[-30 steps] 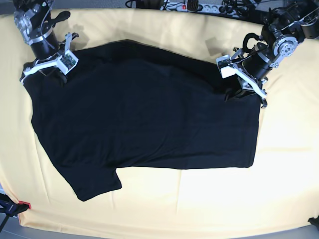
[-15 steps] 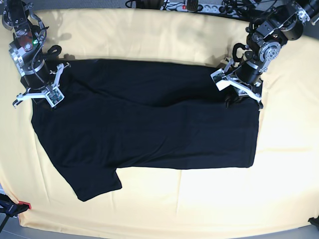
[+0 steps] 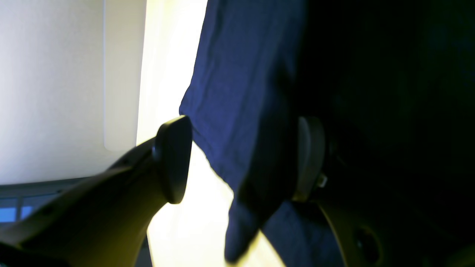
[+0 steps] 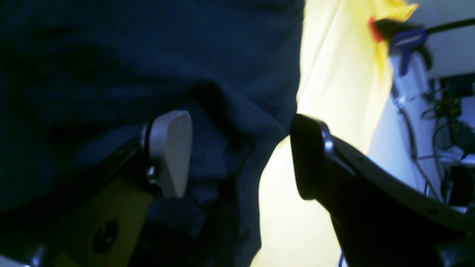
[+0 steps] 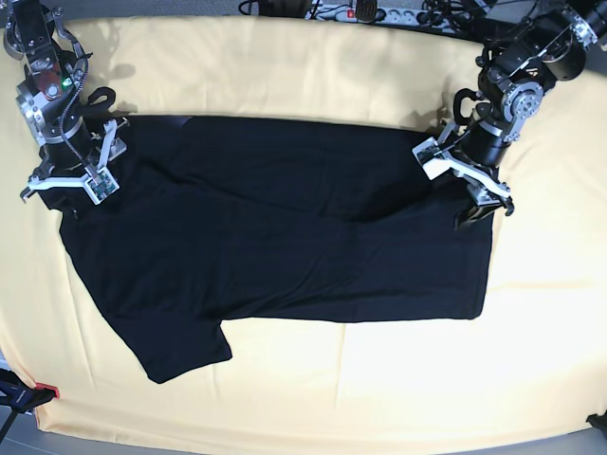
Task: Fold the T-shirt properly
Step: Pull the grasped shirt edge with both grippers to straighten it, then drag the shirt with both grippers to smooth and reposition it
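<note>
The black T-shirt (image 5: 285, 227) lies spread plain side up on the yellow table cover, one sleeve (image 5: 180, 351) pointing to the near left. My left gripper (image 5: 482, 210) stands at the shirt's right end, open. In the left wrist view a loose fold of the T-shirt (image 3: 237, 111) hangs between the spread fingers of the left gripper (image 3: 241, 159) and brushes the right pad (image 3: 310, 159). My right gripper (image 5: 62, 194) is at the shirt's far left corner. It is open too, with a fold of the T-shirt (image 4: 222, 111) lying slack between the spread fingers of the right gripper (image 4: 237, 155).
The yellow cover (image 5: 313, 66) spreads over the whole table. A power strip and cables (image 5: 370, 11) lie along the back edge. A red and black clamp (image 5: 24, 393) grips the cover at the near left corner and shows as the clamp (image 4: 397, 31) in the right wrist view.
Both grippers have gone from shut on the shirt's far edge to open. The cloth they held is still between their fingers. The left gripper has shifted slightly nearer.
</note>
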